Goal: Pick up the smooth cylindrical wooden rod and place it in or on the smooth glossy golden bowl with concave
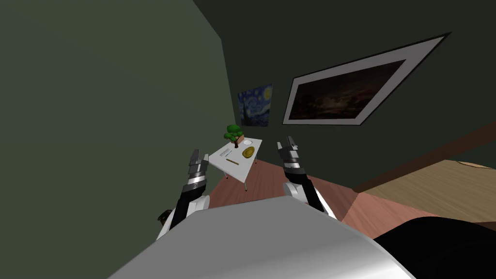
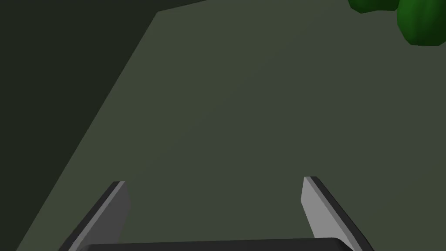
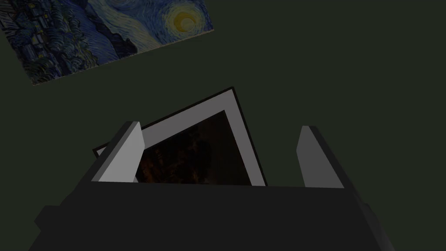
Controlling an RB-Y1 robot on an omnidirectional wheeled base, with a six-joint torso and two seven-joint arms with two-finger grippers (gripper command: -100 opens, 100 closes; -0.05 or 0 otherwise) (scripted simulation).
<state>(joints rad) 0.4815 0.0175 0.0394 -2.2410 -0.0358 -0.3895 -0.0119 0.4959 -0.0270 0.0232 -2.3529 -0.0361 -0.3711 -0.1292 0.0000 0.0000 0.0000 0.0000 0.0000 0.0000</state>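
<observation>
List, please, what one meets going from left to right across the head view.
left claw → wooden rod → golden bowl → right claw → large framed picture

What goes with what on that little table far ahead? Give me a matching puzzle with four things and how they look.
Things:
1. rod
2. bowl
3. potted tree
4. table

Looks:
A. green leaves, standing upright
B. white, on thin legs
C. thin and tan, lying flat
D. golden and round

Pairs: 1-C, 2-D, 3-A, 4-B
</observation>
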